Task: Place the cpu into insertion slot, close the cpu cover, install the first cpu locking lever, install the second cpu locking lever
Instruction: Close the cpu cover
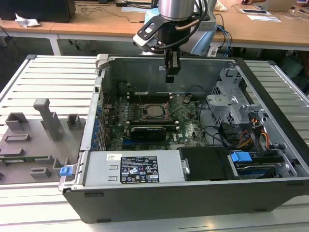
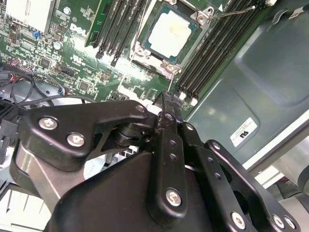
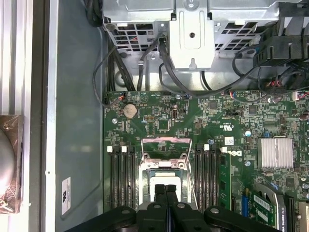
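The cpu (image 2: 169, 34) lies flat in the insertion slot (image 2: 145, 52) on the green board, its silver top facing up; the exterior view shows the cpu (image 1: 154, 111) mid-board. The cpu cover (image 3: 165, 146) is swung up on its hinge at the socket's edge, leaving the chip uncovered. A thin locking lever (image 2: 231, 10) sticks out loose beside the socket. My gripper (image 1: 170, 77) hangs above the socket, apart from it, fingers shut together and holding nothing. The first wrist view shows the black fingertips (image 3: 166, 189) pressed together over the chip.
Black memory slots (image 3: 120, 179) flank the socket on both sides. A long black expansion card (image 1: 149, 130) lies in front of it. A drive cage (image 1: 231, 104) with cables fills the case's right side in the exterior view. A grey fixture tray (image 1: 38, 140) sits left of the case.
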Robot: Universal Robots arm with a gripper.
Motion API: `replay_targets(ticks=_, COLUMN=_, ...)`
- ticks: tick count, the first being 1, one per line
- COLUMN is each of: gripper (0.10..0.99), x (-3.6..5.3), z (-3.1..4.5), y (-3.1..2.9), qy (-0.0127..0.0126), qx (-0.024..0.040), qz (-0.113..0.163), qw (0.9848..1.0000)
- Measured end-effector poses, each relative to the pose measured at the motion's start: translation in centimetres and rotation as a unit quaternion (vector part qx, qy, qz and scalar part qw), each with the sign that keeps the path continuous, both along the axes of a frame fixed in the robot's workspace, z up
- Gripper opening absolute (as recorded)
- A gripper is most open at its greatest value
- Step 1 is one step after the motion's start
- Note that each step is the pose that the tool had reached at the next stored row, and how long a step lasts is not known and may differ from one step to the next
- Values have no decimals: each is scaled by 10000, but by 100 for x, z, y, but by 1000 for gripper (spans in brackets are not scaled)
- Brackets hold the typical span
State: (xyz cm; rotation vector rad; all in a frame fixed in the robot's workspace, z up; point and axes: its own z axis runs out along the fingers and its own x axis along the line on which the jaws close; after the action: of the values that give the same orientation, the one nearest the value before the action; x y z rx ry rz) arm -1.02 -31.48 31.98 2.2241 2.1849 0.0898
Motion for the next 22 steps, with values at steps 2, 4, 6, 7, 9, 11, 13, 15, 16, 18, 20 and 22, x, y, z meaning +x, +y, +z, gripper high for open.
replay_targets(ticks=2, gripper=106, x=0, z=0, y=3, qy=0, qx=0, qz=1, qw=10000)
replay_targets(ticks=4, gripper=106, x=1, z=0, y=4, qy=0, qx=0, qz=0, qw=10000)
replay_targets(ticks=6, gripper=106, x=3, z=0, y=5, qy=0, qx=0, qz=0, qw=10000)
replay_targets(ticks=7, gripper=106, x=5, z=0, y=5, qy=0, qx=0, qz=1, qw=10000)
replay_targets(ticks=9, gripper=106, x=9, z=1, y=5, qy=0, qx=0, qz=1, qw=10000)
replay_targets(ticks=11, gripper=106, x=12, z=0, y=5, qy=0, qx=0, qz=0, qw=10000)
replay_targets(ticks=13, gripper=106, x=17, z=0, y=6, qy=0, qx=0, qz=1, qw=10000)
replay_targets(ticks=15, gripper=106, x=22, z=0, y=6, qy=0, qx=0, qz=1, qw=10000)
replay_targets(ticks=16, gripper=106, x=24, z=0, y=6, qy=0, qx=0, qz=1, qw=10000)
replay_targets(ticks=18, gripper=106, x=39, z=0, y=7, qy=0, qx=1, qz=0, qw=10000)
replay_targets(ticks=20, gripper=106, x=58, z=0, y=7, qy=0, qx=0, qz=1, qw=10000)
replay_targets(ticks=22, gripper=106, x=71, z=0, y=10, qy=0, qx=0, qz=1, qw=10000)
